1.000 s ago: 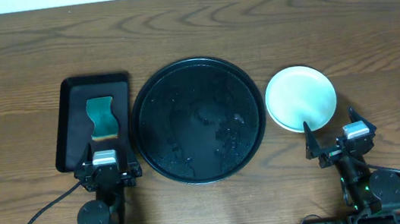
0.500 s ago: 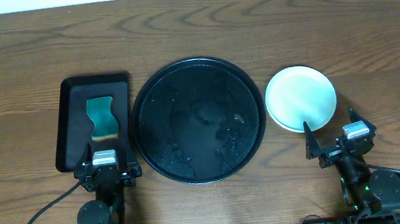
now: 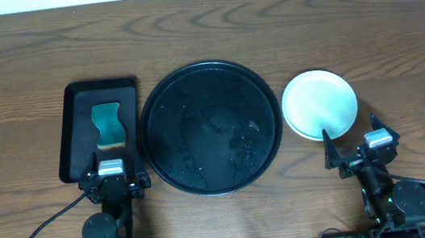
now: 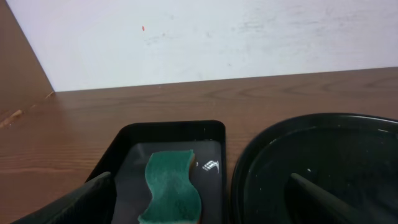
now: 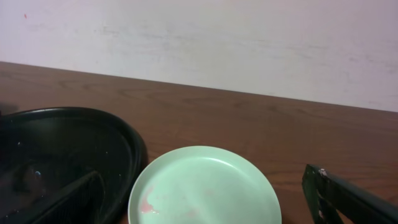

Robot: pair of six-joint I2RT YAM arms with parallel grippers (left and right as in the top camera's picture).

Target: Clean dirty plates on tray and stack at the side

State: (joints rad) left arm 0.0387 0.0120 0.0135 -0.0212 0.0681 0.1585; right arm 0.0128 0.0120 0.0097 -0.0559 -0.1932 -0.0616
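Observation:
The large round black tray (image 3: pixel 193 97) sits mid-table with water drops on it and no plates on it. A pale mint plate (image 3: pixel 320 104) lies on the table right of it. I cannot tell whether other plates lie under it; no yellow plate shows. In the right wrist view this plate (image 5: pixel 205 180) has a faint red smear at its lower left. My right gripper (image 3: pixel 353 141) is open and empty just in front of the plate; it also shows in the right wrist view (image 5: pixel 208 208). My left gripper (image 3: pixel 113 172) is open and empty, near the rectangular tray's front edge.
A smaller rectangular black tray (image 3: pixel 75 111) left of the round tray holds a green wavy sponge (image 3: pixel 107 124). The left wrist view shows the sponge (image 4: pixel 171 183) between my open fingers (image 4: pixel 93 199), with the round tray's rim (image 4: pixel 249 162) to its right. A white wall is behind.

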